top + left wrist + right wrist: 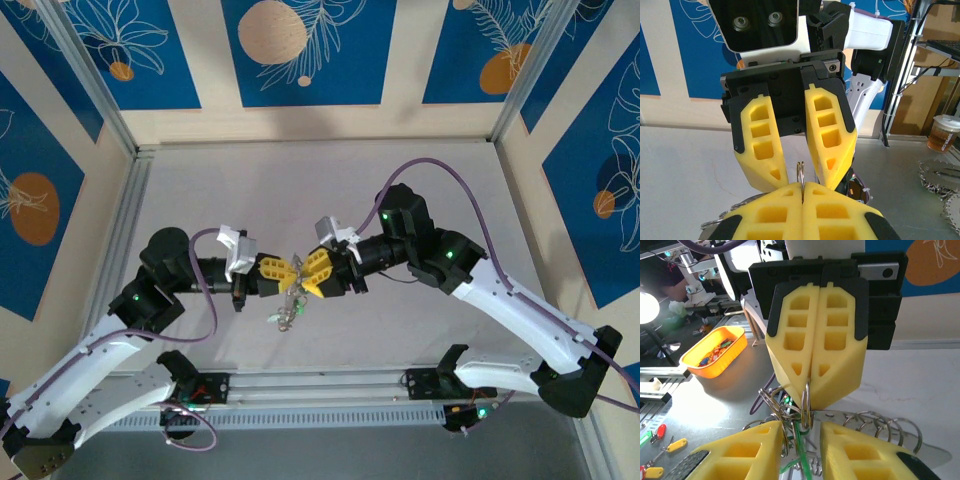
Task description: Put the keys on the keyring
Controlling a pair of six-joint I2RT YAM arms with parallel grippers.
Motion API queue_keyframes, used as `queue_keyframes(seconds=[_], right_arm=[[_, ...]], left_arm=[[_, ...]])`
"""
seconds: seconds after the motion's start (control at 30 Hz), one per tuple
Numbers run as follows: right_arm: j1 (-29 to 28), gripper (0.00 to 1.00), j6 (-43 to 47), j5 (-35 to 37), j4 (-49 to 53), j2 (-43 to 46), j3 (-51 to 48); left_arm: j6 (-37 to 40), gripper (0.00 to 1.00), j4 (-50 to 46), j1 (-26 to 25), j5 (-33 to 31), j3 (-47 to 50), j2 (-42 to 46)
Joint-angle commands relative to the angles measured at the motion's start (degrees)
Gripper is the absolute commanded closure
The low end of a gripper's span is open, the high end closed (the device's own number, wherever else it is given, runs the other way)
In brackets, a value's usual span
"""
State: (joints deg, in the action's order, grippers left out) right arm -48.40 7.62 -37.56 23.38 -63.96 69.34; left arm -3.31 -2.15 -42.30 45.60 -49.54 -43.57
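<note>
Both grippers meet tip to tip above the middle of the table. My left gripper (287, 271) (803, 187) is shut on the keyring (801, 171), a thin silvery ring seen edge-on that sticks out of its yellow pads (807, 390). My right gripper (313, 272) (801, 429) is open, its fingers (832, 135) standing either side of that ring without closing on it. Below the ring hangs a tangle of small silvery rings and keys (287, 314) (777, 407) with a green piece (801, 445) among them.
An orange tray (715, 347) of coloured bits sits off the table to the left. Red and yellow key tags (665, 440) lie near it. A cup of brown drink (942, 132) stands at the far right. Aluminium rails (300, 385) edge the table.
</note>
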Motion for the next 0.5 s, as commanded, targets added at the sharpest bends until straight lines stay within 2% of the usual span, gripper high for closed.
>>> queue_keyframes(seconds=[0.0,0.17,0.37,0.47], right_arm=[[-0.35,0.74,-0.67,-1.76,-1.58,0.41,-0.63],[-0.42,0.80,-0.54,-1.73,-1.84,0.46,-0.37],[-0.46,1.00,-0.32,0.06,-1.66,0.15,0.00],[-0.68,1.00,0.75,3.84,0.35,0.46,1.00]], left_arm=[[0.91,1.00,1.97,-0.24,0.36,-1.20,0.47],[0.60,1.00,2.43,-0.29,0.62,-1.28,0.27],[0.59,1.00,2.20,-0.25,0.54,-1.19,0.23],[1.50,1.00,-0.05,-0.26,-0.03,-1.95,-0.16]])
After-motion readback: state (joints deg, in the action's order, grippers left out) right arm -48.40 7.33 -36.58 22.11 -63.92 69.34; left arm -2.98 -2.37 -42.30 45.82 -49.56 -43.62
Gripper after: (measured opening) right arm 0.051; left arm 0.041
